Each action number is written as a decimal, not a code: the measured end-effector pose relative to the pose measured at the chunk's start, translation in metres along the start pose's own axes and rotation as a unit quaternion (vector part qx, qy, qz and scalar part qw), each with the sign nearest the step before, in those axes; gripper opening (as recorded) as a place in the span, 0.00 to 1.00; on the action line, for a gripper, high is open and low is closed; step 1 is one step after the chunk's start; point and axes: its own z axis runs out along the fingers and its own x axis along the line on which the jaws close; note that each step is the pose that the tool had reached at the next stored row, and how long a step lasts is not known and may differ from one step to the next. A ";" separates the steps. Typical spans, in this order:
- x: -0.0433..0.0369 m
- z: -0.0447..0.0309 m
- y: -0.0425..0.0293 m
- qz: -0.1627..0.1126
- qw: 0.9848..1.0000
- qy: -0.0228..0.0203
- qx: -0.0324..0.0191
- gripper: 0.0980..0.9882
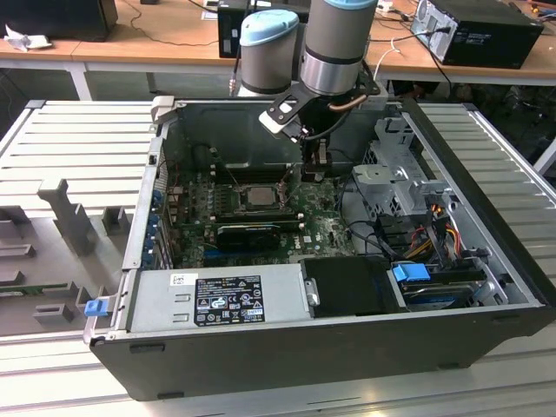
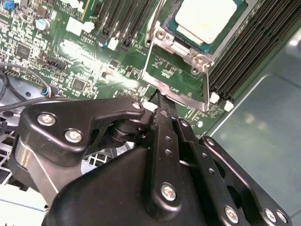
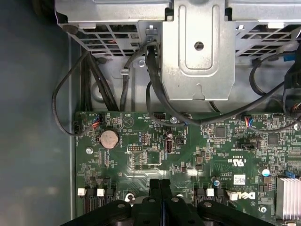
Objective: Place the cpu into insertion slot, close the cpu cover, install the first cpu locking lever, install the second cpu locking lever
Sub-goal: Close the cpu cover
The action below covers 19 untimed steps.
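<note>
cpu (image 2: pixel 207 19) sits in insertion slot (image 2: pixel 230 37); fingers (image 2: pixel 162 127) pinched shut, tip on open cpu cover (image 2: pixel 183 98) edge, prob to push it closed.

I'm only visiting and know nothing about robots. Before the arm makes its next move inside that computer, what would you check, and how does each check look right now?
1. The cpu lies in the insertion slot: ok, its pale face points up.
2. The cpu cover is shut over the cpu: not ok, it stands open and the green board shows through its window.
3. The fingers are together: ok, shut with nothing between them.
4. The fingers touch the cpu cover: cannot tell. The tips sit right at its free edge.
5. The black cables are away from the insertion slot: ok, they lie toward the exterior view's right.
</note>
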 end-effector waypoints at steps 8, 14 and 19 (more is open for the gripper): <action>-0.0001 0.0002 -0.0158 0.000 1.000 0.000 0.000 0.01; -0.0002 0.0005 -0.0320 0.000 1.000 0.000 0.000 0.01; -0.0003 0.0006 -0.0451 0.000 1.000 0.000 0.000 0.01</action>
